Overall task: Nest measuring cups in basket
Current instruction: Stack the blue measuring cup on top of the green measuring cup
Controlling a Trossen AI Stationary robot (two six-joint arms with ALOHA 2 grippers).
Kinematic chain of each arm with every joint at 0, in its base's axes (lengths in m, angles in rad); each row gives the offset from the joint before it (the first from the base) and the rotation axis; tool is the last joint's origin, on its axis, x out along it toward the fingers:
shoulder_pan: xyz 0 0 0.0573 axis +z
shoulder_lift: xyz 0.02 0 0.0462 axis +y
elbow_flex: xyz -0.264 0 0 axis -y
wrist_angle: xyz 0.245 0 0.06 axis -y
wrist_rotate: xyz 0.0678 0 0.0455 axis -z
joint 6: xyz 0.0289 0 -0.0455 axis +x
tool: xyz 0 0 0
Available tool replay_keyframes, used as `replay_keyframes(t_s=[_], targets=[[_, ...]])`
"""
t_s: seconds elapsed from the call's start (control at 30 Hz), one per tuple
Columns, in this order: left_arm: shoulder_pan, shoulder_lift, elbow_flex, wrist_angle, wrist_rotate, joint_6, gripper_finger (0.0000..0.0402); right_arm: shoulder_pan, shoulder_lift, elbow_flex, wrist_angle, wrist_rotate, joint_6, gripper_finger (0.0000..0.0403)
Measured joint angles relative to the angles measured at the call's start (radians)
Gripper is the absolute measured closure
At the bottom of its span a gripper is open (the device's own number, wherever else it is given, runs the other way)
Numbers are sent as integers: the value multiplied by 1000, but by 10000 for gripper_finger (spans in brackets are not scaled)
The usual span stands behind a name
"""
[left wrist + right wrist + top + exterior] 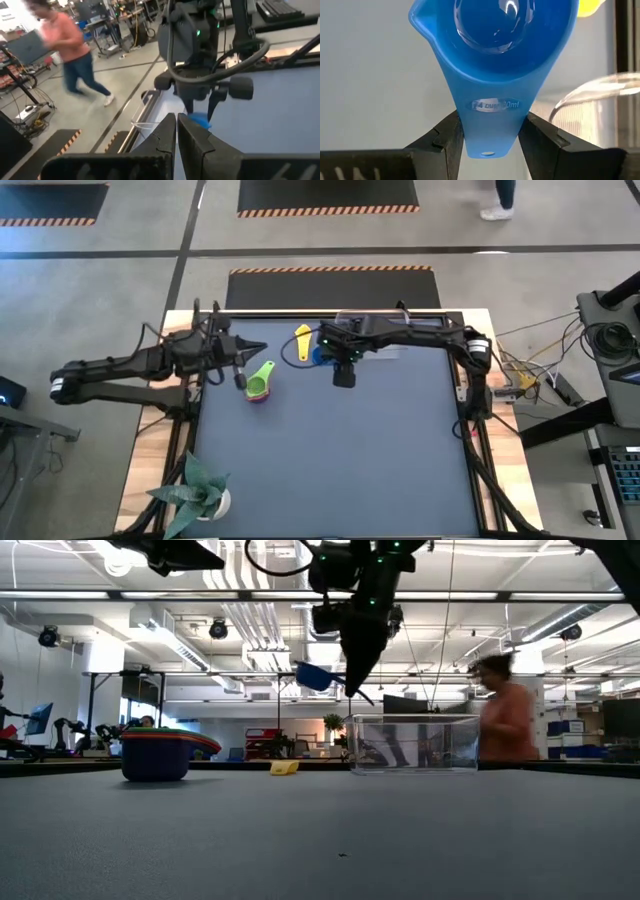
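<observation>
A: How far along was the nesting?

B: Early, I'd judge. The right gripper (490,137) was clamped on the flat handle of the blue measuring cup (492,55), holding it in the air. The basket (413,744) sat just below and beside that gripper, and no cup showed inside it. A stack of nested cups (259,383), green on top, rested on the table (340,450) well off to the gripper's side, nearer the left gripper (252,346), whose fingers were shut on nothing. A yellow cup (303,340) lay alone close by the right gripper.

A: So most cups were still outside?

B: It seemed so; the stack, the yellow cup and the blue one all remained to go in.

A: Materials?

B: The blue cup was smooth, glossy plastic with a round bowl, a small pouring lip and printed markings on its handle. The basket was clear, thin-walled, rectangular with rounded corners. The table was matte and dark.
</observation>
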Motion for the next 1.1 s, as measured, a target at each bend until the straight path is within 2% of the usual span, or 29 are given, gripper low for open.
replay_keyframes(t_s=[0.3, 0.8, 1.1], targets=[[0, -46, -14, -4, 0, -12, 402, -9, 66, 108, 26, 0, -66, 248], [0, -133, -30, -9, 0, -101, 402, -9, 303, 424, -1, -1, -273, 247], [0, -214, -66, 21, 0, -99, 402, -9, 330, 470, 51, -1, -441, 249]])
